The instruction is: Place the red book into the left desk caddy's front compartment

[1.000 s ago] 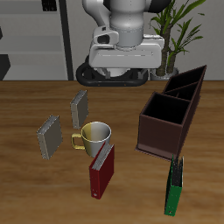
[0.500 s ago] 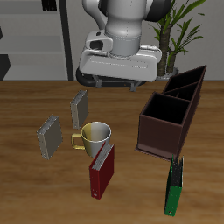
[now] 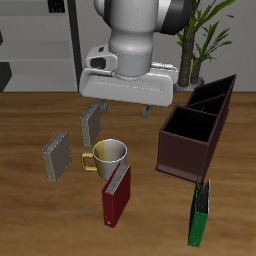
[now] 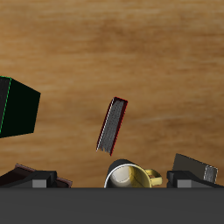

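The red book (image 3: 116, 195) stands upright near the table's front edge, just in front of the mug; it also shows in the wrist view (image 4: 111, 127), seen from above. The dark brown desk caddy (image 3: 182, 155) stands beside it, its front compartment (image 3: 192, 127) open and empty. My gripper (image 3: 124, 110) hangs open and empty above the table, behind the mug and well back from the red book. Its fingers (image 4: 189, 179) show at the edge of the wrist view.
A cream mug (image 3: 108, 155) stands between the gripper and the red book. Two grey books (image 3: 90, 124) (image 3: 56, 156) stand beside the mug. A green book (image 3: 200, 213) stands in front of the caddy. A plant (image 3: 205, 30) is behind the table.
My gripper has come down and forward from the robot's base toward the middle of the table. The books, mug and caddy have not moved.
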### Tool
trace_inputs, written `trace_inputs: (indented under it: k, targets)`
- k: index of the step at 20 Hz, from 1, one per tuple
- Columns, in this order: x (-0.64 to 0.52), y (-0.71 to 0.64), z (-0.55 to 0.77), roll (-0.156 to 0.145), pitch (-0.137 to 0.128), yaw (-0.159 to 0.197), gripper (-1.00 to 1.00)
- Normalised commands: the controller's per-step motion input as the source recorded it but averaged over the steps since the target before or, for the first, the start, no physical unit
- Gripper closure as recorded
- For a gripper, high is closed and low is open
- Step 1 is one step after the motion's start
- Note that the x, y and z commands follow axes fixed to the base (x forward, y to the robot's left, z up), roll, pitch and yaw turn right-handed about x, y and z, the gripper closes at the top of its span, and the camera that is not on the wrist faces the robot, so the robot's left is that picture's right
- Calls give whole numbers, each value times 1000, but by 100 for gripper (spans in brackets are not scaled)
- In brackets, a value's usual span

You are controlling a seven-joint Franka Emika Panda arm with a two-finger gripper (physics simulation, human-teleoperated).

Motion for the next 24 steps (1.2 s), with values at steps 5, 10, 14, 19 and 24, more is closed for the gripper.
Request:
trace_inputs:
  k: [5,10,14,19,24]
  targets:
    - [336,-156,-149,25,-36,-24,-100]
    - [259,-124,-243,15,-10,-12,-100]
    - [179,8,-250,-2,-6,27,-100]
    - [77,-37,-197,-2,-42,-16,-100]
    - [-27,-24,-199,-16,-42,-5,-100]
